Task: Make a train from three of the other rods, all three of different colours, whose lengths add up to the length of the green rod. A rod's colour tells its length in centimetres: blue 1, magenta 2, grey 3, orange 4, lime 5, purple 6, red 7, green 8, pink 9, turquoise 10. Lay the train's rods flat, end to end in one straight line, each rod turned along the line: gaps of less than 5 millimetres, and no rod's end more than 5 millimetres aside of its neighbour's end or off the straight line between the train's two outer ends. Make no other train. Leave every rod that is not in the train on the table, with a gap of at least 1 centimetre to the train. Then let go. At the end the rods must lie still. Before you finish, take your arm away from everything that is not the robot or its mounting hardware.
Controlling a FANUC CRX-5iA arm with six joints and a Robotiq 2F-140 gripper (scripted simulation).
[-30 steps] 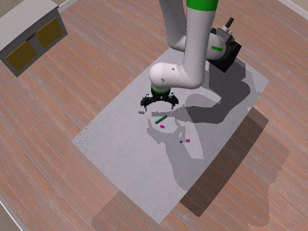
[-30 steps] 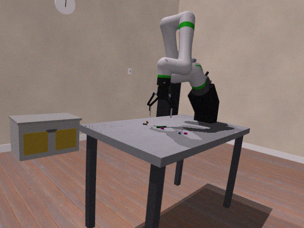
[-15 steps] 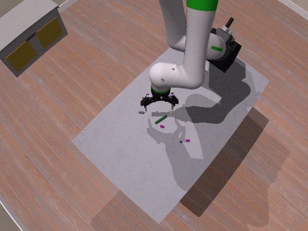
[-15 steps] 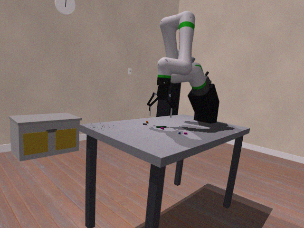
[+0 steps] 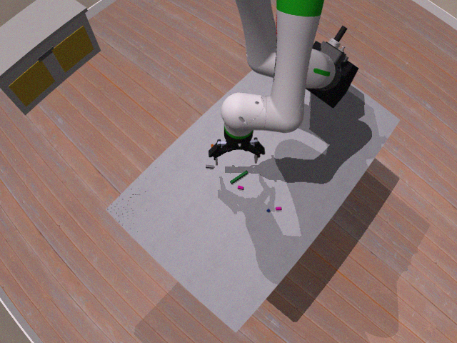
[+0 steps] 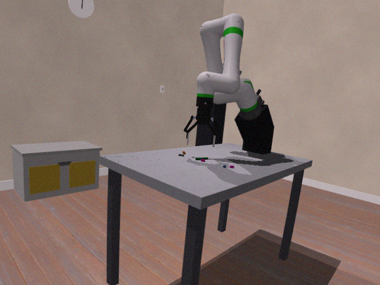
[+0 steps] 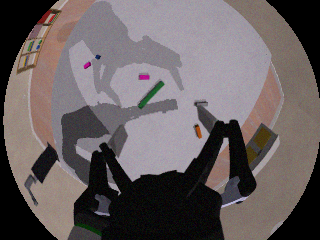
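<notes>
The green rod (image 5: 238,177) lies flat and slanted on the grey table; it also shows in the wrist view (image 7: 151,94). A magenta rod (image 5: 240,187) lies just in front of it. A second magenta rod (image 5: 278,208) and a small blue rod (image 5: 268,210) lie close together further right. A grey rod (image 5: 210,166) lies to the left. An orange rod (image 7: 198,131) lies near it, mostly hidden behind the gripper in the top view. My gripper (image 5: 236,160) is open and empty, hanging above the table behind the green rod.
The robot's black base (image 5: 333,86) stands at the table's far corner. A grey cabinet (image 5: 40,51) with yellow doors stands on the floor away from the table.
</notes>
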